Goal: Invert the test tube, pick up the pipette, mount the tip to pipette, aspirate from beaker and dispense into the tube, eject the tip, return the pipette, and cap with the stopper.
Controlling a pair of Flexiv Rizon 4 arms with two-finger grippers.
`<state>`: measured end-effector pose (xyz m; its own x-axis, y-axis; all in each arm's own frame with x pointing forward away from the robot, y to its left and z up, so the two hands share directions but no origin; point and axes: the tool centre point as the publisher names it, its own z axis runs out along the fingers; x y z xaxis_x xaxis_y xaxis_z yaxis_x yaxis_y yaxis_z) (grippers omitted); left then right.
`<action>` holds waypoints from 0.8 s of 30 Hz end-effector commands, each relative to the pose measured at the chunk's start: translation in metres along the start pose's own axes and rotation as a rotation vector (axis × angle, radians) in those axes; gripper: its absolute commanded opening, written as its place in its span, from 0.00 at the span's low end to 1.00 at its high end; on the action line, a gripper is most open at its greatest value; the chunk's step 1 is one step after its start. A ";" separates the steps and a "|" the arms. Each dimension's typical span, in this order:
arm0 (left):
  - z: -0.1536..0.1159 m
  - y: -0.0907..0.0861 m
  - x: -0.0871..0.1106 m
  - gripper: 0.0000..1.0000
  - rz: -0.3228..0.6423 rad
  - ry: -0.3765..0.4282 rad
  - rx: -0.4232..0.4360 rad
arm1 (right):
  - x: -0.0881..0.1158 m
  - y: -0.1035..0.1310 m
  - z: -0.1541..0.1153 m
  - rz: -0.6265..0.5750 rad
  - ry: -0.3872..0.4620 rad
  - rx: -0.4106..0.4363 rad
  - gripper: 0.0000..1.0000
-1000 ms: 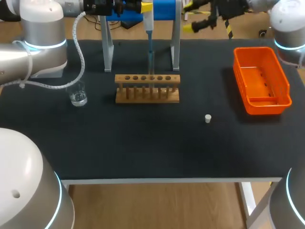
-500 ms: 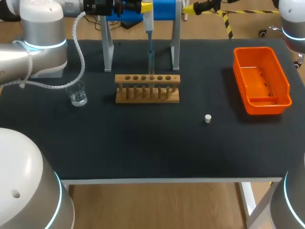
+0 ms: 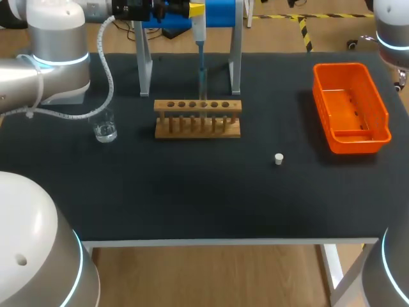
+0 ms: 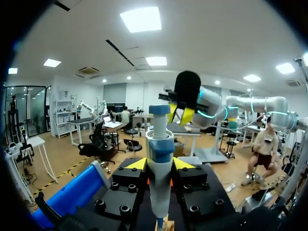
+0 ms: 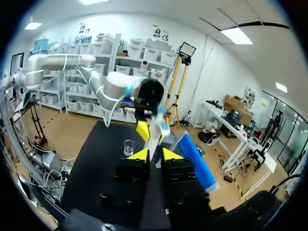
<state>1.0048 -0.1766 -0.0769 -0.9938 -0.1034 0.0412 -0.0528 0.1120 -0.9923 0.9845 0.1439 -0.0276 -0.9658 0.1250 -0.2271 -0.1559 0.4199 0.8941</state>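
Pipette [image 4: 160, 144] stands upright, clamped in left tool [image 4: 160, 164], above wooden rack [image 3: 198, 119].

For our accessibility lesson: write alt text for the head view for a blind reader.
The left gripper holds a pipette upright over a wooden rack at the back of a black table. A glass beaker stands left of the rack; a small white stopper and an orange bin lie to its right.

rack [image 3: 198, 119]: wood | bin [image 3: 321, 101]: glossy plastic | beaker [image 3: 104, 126]: clear glass
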 end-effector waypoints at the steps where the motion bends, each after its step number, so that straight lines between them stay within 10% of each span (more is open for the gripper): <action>1: 0.000 0.000 0.000 0.00 0.001 -0.001 0.001 | -0.012 0.035 0.010 -0.015 0.032 0.035 0.00; 24: 0.000 0.000 0.000 0.00 0.001 -0.001 0.001 | -0.022 0.063 0.060 0.102 0.041 0.106 0.00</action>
<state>1.0048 -0.1766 -0.0769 -0.9938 -0.1034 0.0411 -0.0527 0.1120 -0.9923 1.0082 0.2176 0.0160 -0.9846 0.1296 -0.1169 -0.0356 0.5067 0.8614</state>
